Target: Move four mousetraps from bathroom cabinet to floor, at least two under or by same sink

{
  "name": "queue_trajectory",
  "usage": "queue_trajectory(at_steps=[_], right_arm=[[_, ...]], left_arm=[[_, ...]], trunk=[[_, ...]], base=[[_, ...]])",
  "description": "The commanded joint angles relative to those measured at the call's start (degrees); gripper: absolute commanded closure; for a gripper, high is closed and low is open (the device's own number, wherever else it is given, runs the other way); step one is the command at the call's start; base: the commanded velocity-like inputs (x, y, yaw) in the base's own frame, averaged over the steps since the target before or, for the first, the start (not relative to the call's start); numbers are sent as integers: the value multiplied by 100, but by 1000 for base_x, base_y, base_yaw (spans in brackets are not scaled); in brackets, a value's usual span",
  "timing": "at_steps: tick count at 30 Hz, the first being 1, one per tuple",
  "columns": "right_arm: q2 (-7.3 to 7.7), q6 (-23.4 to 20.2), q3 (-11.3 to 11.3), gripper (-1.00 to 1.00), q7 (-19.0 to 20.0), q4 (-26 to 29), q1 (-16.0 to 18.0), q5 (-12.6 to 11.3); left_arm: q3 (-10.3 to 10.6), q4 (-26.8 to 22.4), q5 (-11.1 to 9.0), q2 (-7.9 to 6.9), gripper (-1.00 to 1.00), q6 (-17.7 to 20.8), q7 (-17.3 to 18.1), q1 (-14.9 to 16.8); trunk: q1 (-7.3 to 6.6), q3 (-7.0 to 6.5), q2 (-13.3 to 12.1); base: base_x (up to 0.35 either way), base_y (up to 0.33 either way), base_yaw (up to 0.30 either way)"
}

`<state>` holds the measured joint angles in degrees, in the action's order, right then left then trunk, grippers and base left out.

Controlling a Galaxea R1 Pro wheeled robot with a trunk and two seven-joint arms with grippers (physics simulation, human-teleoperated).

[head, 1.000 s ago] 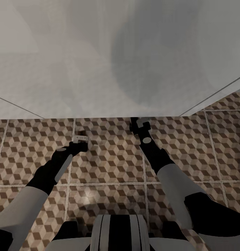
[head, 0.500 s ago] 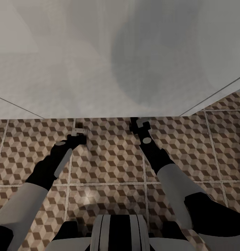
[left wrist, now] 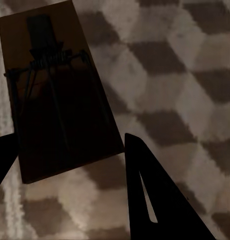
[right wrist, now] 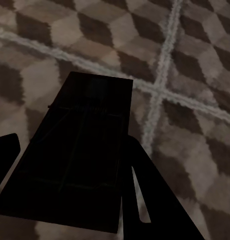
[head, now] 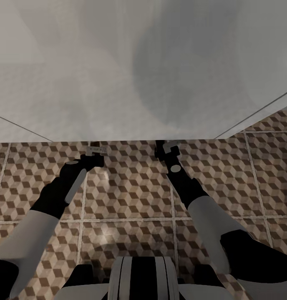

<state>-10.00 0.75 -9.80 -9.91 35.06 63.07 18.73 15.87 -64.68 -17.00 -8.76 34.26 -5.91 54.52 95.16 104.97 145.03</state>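
Both grippers are holding mousetraps low over the floor (head: 131,196), by the white unit's base.

The left gripper (head: 96,151) is creeping up the frame toward the white edge compared with a second ago; the right gripper (head: 167,146) is staying put. Each is clamping a flat, shadowed board with a wire spring: the left trap (left wrist: 57,90) and right trap (right wrist: 79,160) sit between dark fingers above the cube-pattern tiles. Both arms are reaching forward and down.
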Motion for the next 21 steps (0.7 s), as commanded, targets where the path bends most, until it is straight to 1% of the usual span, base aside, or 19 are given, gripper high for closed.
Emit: queue_trajectory(at_steps=[1, 5, 8, 11, 13, 15, 21], right_arm=[[0, 4, -13, 100, -38, -8, 4, 43], [0, 11, -17, 100, -38, -8, 4, 43], [0, 12, -18, 100, -38, -8, 4, 48], [0, 13, -16, 100, -38, -8, 4, 51], [0, 13, -20, 100, -38, -8, 4, 51], [0, 13, -21, 100, -38, -8, 4, 52], [0, 13, -22, 100, -38, -8, 4, 52]], left_arm=[[21, 44, -40, -7, 100, 25, -58, 27], [24, 528, -40, 6, 100, 21, -60, 231], [23, 786, -40, 30, 100, 15, -63, 324], [26, 1072, -34, 116, 100, 5, -67, 434], [25, 1155, -32, 180, 100, 3, -68, 474], [24, 1181, -32, 211, 100, 2, -72, 497], [24, 1195, -31, 247, 100, 1, -273, 548]], trunk=[[-1, 3, 1], [-1, 3, 1], [-1, 3, 1], [-1, 3, 1], [-1, 3, 1], [-1, 3, 1], [-1, 3, 1]], base=[[0, 0, 0], [0, 0, 0], [0, 0, 0], [0, 0, 0], [0, 0, 0], [0, 0, 0], [0, 0, 0]])
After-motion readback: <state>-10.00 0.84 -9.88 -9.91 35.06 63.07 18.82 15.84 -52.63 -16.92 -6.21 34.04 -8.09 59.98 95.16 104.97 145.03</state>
